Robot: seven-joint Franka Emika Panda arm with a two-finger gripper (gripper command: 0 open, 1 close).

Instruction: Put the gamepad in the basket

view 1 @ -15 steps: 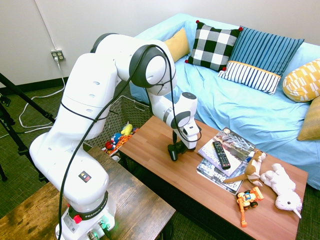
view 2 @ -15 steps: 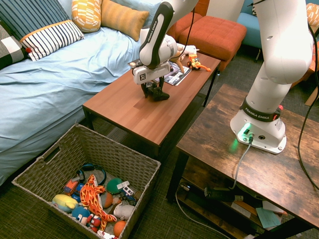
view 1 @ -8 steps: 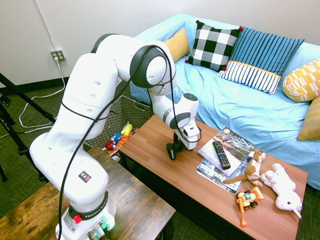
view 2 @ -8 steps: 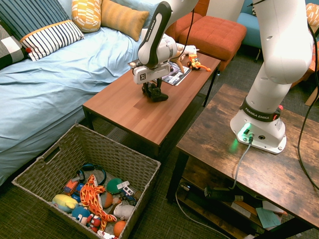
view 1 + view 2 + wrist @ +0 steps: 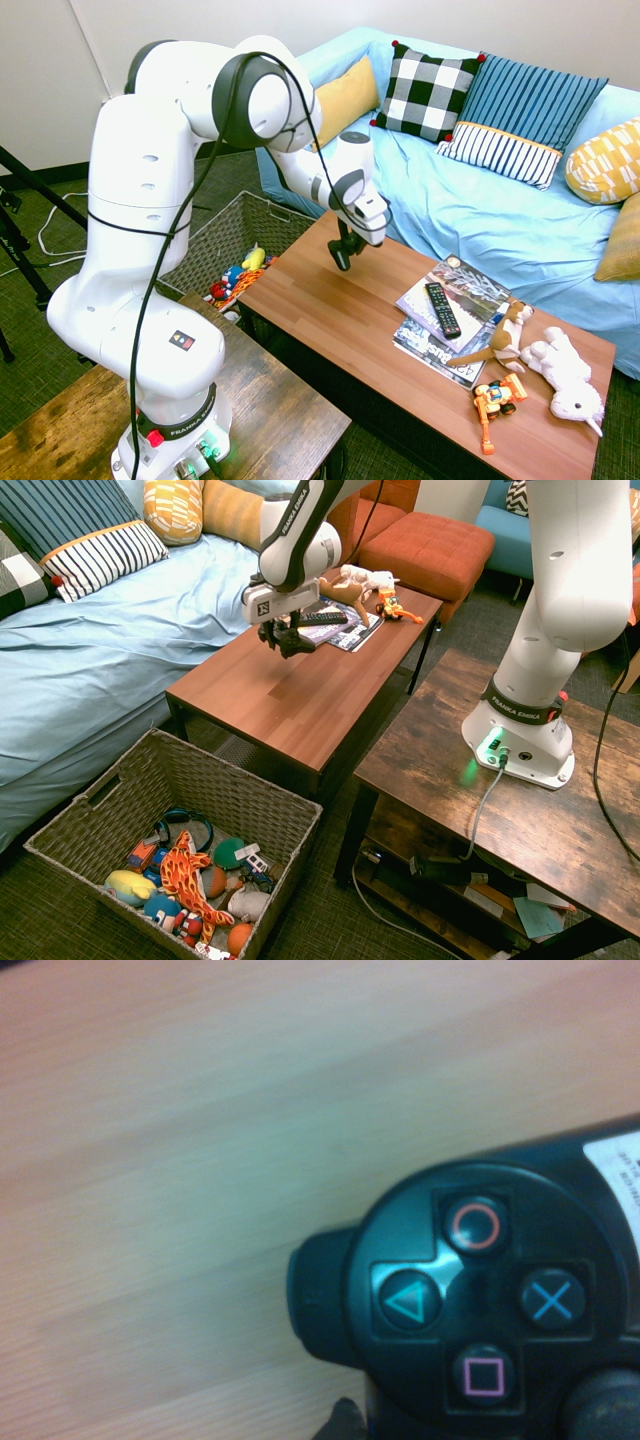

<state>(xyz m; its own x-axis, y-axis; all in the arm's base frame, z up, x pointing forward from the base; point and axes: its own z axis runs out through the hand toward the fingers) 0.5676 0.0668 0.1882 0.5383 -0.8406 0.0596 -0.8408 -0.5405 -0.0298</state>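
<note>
Above the wooden coffee table [image 5: 330,310], your gripper [image 5: 343,250] is clamped on the black gamepad [image 5: 290,640], holding it clear of the tabletop. Up close, you see its circle, triangle, cross and square buttons. Your wicker basket [image 5: 95,825] sits on the floor off the table's end, holding toys.

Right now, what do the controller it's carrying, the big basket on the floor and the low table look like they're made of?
The gamepad looks like black moulded plastic, smooth with a slight sheen and coloured button symbols. The basket seems woven wicker, grey-brown and matte, its strands plainly showing. The table has a reddish wood-grain top, smooth; solid wood or laminate, the pictures cannot say.
</note>
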